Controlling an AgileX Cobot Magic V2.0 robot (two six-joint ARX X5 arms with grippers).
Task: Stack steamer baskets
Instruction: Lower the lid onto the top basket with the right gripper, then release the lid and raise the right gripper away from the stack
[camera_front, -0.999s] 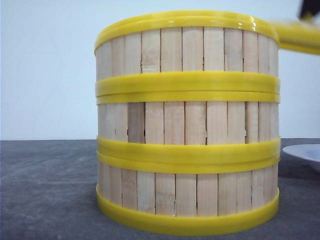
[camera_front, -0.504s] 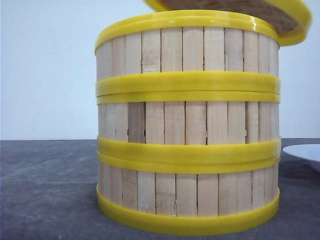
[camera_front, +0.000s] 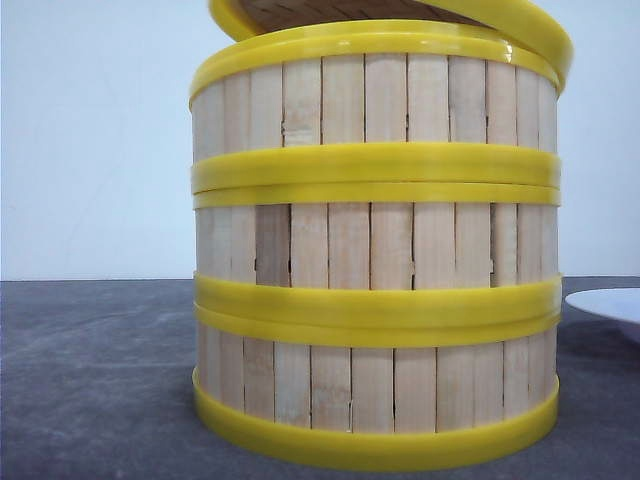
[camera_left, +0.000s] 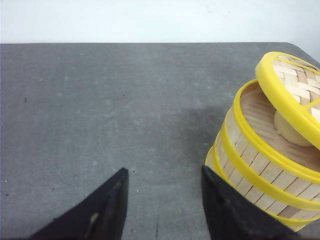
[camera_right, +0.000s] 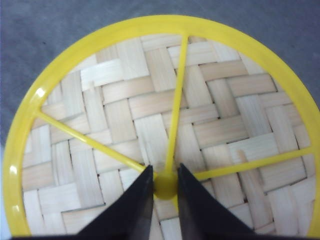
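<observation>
Yellow-banded steamer baskets (camera_front: 375, 250) are standing stacked three high on the grey table (camera_front: 100, 380), nearest the front camera. Over their top rim the lid (camera_front: 400, 15) is now arriving tilted, having swung in from the right within the last second. The right gripper (camera_right: 165, 187) is pinching its centre knob; the left gripper (camera_left: 162, 205) is hanging parted and empty beside the stack. Stacking looks finished; capping remains.

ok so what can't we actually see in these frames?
- Front view: the stack of three wooden-slat steamer baskets blocks the table behind; the white plate is cut by the frame edge.
- Left wrist view: the tilted yellow-rimmed woven lid partly covers a pale round item.
- Right wrist view: the lid fills the frame, hiding the baskets.
</observation>
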